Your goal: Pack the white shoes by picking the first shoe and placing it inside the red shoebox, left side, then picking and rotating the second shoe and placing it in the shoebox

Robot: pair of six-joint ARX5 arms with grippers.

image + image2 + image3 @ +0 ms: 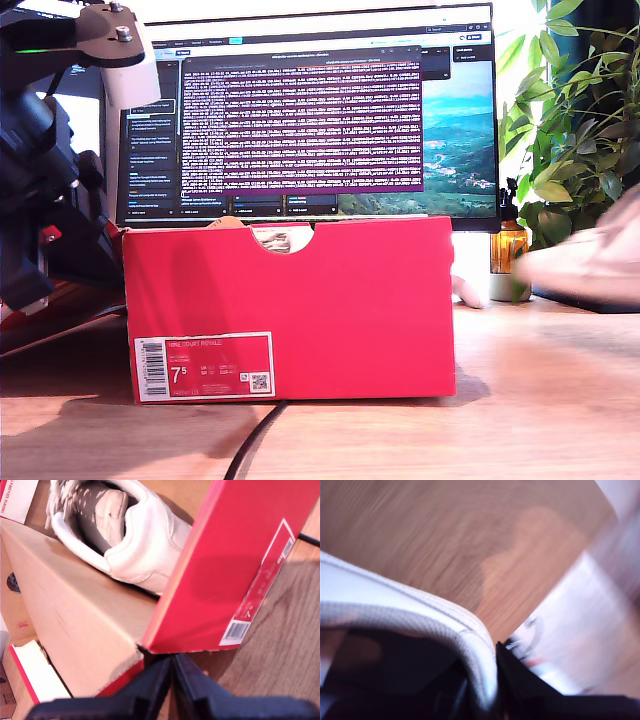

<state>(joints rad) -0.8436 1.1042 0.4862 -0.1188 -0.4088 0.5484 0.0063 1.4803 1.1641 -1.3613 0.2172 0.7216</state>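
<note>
Second wrist view shows my second gripper (487, 680) pinching the second shoe's (395, 615) collar, carried at the exterior view's right; my first gripper (172, 672) has its fingers pressed together, empty. Next I judge: rotate, then lower it beside the first shoe (135, 540) inside the red shoebox (290, 300). Two shoes, one box.
</note>
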